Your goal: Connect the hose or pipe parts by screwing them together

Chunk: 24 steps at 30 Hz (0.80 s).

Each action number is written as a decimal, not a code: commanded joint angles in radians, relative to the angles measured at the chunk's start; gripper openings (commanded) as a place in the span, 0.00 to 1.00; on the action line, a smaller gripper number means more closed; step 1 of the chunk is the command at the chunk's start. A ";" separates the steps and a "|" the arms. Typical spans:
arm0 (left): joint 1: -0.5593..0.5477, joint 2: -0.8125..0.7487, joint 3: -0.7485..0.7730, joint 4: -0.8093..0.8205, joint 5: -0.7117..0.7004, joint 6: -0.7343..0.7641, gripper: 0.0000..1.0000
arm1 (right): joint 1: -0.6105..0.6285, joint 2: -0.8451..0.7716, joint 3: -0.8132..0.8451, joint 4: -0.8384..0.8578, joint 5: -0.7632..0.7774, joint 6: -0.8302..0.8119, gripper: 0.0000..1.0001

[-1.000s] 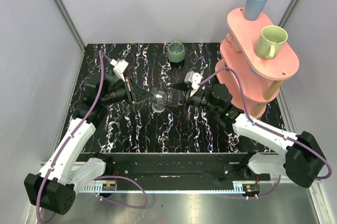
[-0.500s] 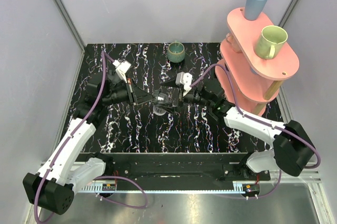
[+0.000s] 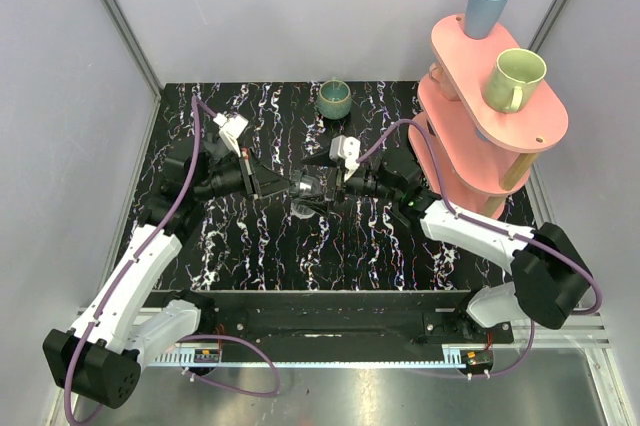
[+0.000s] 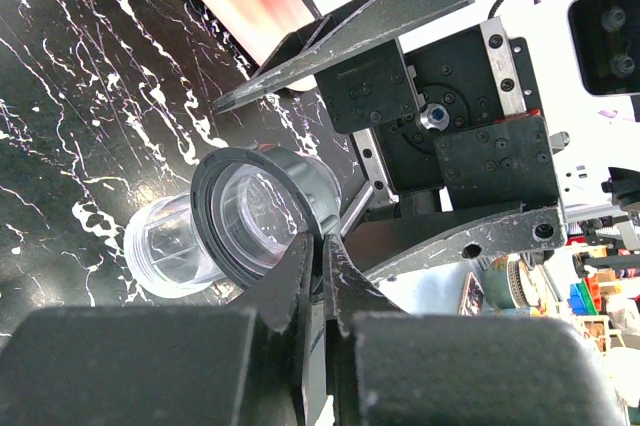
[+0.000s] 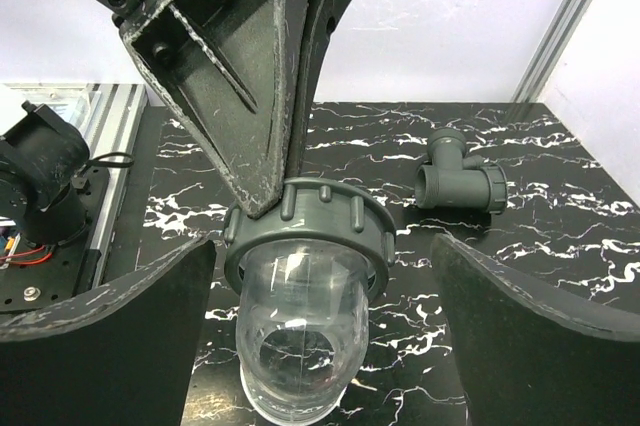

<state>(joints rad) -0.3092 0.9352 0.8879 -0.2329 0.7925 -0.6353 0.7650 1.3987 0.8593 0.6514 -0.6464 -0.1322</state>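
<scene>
A clear plastic connector [image 5: 300,341] with a dark grey ribbed ring [image 5: 310,231] hangs above the table's middle. My left gripper [image 4: 322,246] is shut on the ring's rim, its fingers [image 5: 265,136] pinching it from above in the right wrist view. My right gripper [image 5: 325,246] is open, one finger [image 5: 110,336] on each side of the clear body without touching it. The two grippers meet at the connector [image 3: 305,189] in the top view. The dark grey tee fitting [image 5: 460,181] lies on the table beyond, apart from both grippers.
A small green cup [image 3: 334,98] stands at the back of the black marbled table [image 3: 260,246]. A pink three-tier rack [image 3: 490,131] at the right carries a blue mug [image 3: 487,6] and a green mug [image 3: 515,79], close behind the right arm.
My right gripper has moved left to the held connector and now straddles it, still open. The left gripper has kept its grip and barely moved.
</scene>
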 commanded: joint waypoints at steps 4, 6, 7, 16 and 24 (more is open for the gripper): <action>-0.004 -0.024 0.042 0.084 -0.004 -0.027 0.00 | -0.003 0.019 0.043 0.082 -0.004 0.034 0.91; -0.004 -0.022 0.037 0.087 -0.006 -0.033 0.00 | -0.003 0.019 0.041 0.091 0.002 0.045 0.87; -0.004 -0.024 0.036 0.096 -0.004 -0.037 0.00 | -0.003 0.019 0.040 0.102 0.004 0.049 0.82; -0.004 -0.015 0.032 0.097 -0.031 -0.049 0.51 | -0.004 0.023 0.003 0.211 0.039 0.126 0.43; 0.048 0.031 0.183 -0.149 -0.252 0.060 0.77 | -0.004 -0.044 -0.072 0.142 0.148 0.173 0.33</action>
<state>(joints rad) -0.3046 0.9440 0.9565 -0.2897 0.6991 -0.6323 0.7628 1.4189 0.8219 0.7666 -0.5819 -0.0124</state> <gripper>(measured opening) 0.759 0.649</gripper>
